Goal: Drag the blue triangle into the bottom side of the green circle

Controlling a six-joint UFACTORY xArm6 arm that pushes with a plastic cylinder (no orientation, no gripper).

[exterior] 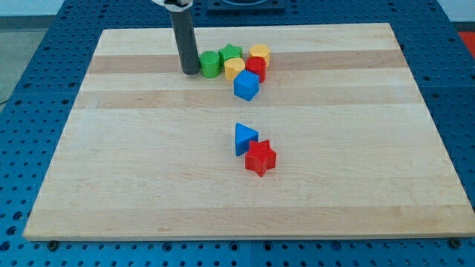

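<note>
Beside green circle (211, 64), on its left w/ contact, sits my tip (191, 72); no jaws, holds nothing. Blue triangle (244, 138) well below circle, touching red star (260, 157), so not yet dragged.

- You have one camera only, so no second view shares any part of the scene.
- It looks from the near edge of the table (133, 193), raised and tilted down, facing the far edge.
- It stands far enough back to take in nearly the whole top, with blue pegboard (30, 111) showing all round.
- The far edge narrows toward the view's top, where my tip (191, 72) stands.
</note>
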